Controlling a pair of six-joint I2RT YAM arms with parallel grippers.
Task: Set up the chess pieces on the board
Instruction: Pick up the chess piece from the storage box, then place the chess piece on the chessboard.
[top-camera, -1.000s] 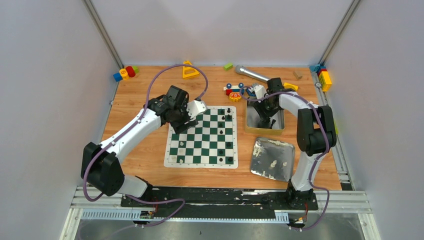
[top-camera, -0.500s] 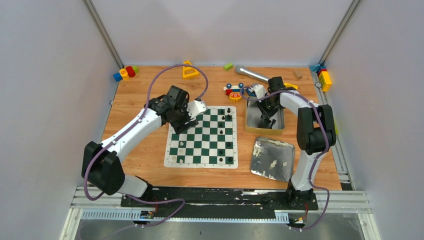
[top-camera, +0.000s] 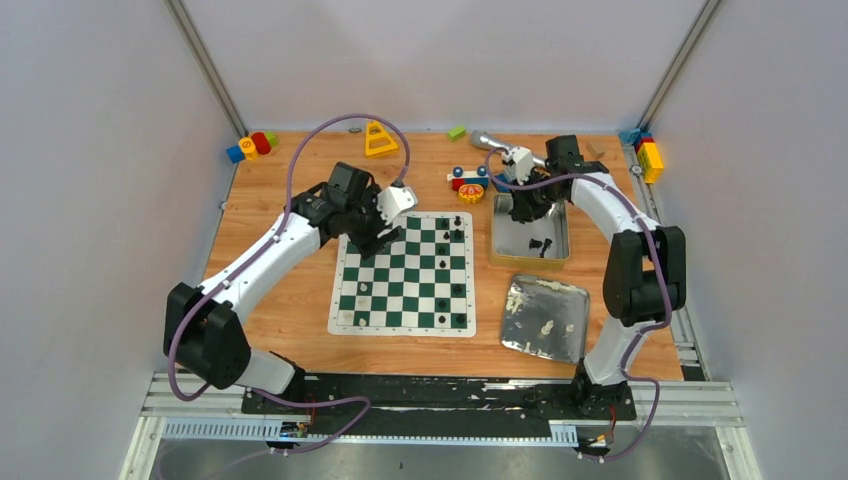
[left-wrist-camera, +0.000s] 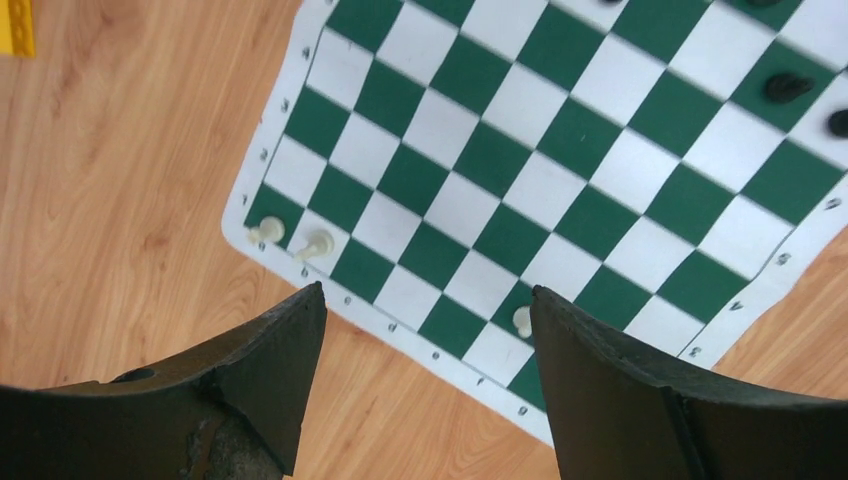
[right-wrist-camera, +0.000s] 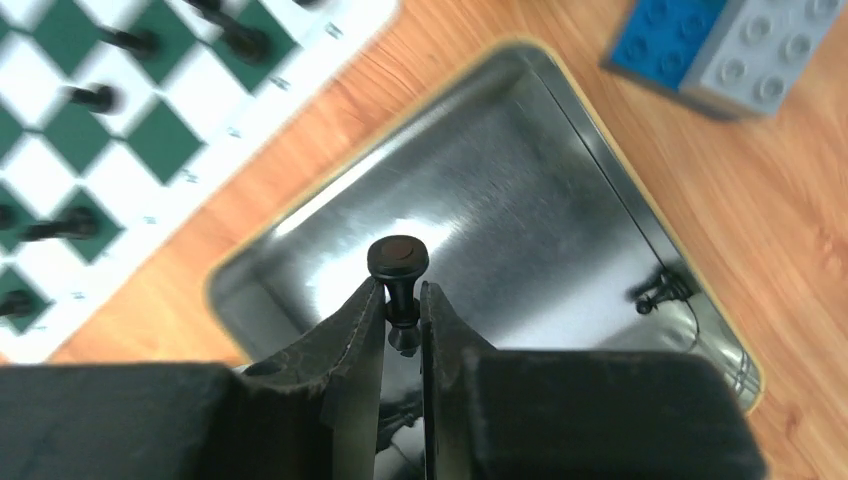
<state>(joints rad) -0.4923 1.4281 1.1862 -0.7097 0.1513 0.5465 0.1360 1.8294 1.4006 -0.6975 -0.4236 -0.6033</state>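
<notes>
Now that the right claw (right-wrist-camera: 400, 297) has pinched a black pawn (right-wrist-camera: 398, 257) by the stem and risen above the gold-rimmed tin (right-wrist-camera: 520, 200), where a second ago it reached half-spread down inside, one more dark piece looks ready to travel to the board (top-camera: 405, 275). Beneath it the tin still keeps another black piece (right-wrist-camera: 655, 292) lying by its wall. The silver tray (top-camera: 530, 295) nearby holds a few cream pieces (top-camera: 546, 327). The left claw (left-wrist-camera: 428, 297) hangs spread wide over the board's corner, holding nothing.
</notes>
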